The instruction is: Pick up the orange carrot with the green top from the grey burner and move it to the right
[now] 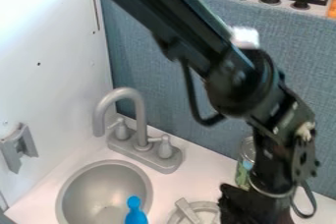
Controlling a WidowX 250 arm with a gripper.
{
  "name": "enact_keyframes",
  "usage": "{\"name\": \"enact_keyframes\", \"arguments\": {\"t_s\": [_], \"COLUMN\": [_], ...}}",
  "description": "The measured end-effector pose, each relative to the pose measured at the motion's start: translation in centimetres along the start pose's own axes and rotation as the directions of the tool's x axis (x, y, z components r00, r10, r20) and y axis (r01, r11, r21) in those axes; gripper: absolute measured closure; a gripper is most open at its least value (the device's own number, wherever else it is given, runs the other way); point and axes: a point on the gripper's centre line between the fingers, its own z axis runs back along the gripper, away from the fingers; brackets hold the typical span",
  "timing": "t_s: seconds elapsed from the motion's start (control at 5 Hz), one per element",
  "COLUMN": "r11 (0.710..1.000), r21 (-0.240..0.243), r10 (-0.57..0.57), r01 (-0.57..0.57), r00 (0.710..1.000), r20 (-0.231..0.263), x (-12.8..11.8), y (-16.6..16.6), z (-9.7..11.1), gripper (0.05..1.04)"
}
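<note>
Faucet sits by the sink, presumably to fill it, and our gripper hangs near the jar, open or closed we honestly can't tell.

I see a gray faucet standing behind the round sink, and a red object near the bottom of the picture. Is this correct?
Not quite: that object is blue, as the camera view shows. The gray faucet does stand behind the round sink.

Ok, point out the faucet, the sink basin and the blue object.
Faucet (141,126): camera view, on its upright neck.
Sink basin (82,186): camera view, on its inner wall.
Blue object (136,217): camera view, on its wider lower part.
</note>
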Motion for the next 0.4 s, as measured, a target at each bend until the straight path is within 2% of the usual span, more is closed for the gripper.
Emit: {"name": "enact_keyframes", "arguments": {"t_s": [0.2,0.4], "r11": [0.997,0.986], "r21": [0.043,0.073], "r10": [0.068,0.153], "r01": [-0.07,-0.153], "r00": [0.997,0.988], "r20": [0.046,0.002], "x": [-1.3,-2.5], "y": [2.2,5.6], "z": [1.2,1.1], "gripper": [0.083,0.083]}}
